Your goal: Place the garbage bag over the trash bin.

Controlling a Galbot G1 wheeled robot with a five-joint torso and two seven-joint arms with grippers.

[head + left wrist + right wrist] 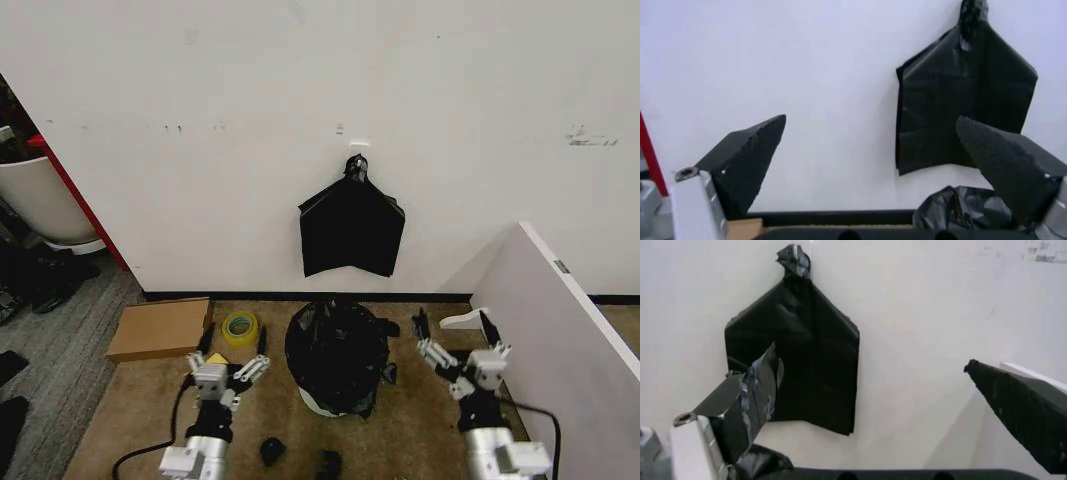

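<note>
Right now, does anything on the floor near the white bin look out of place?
Yes: two small black scraps lie loose on the carpet in front of the round white plastic trash bin, which the glossy black garbage bag covers.

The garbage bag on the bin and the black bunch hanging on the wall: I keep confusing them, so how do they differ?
The garbage bag is crinkled, glossy and loose, draped over the trash bin on the floor; the bunch of bags is flat and smooth, a diamond shape. The garbage bag sits low between the two open pincers; the bunch hangs higher, from a hook on the wall. Both are black plastic.
</note>
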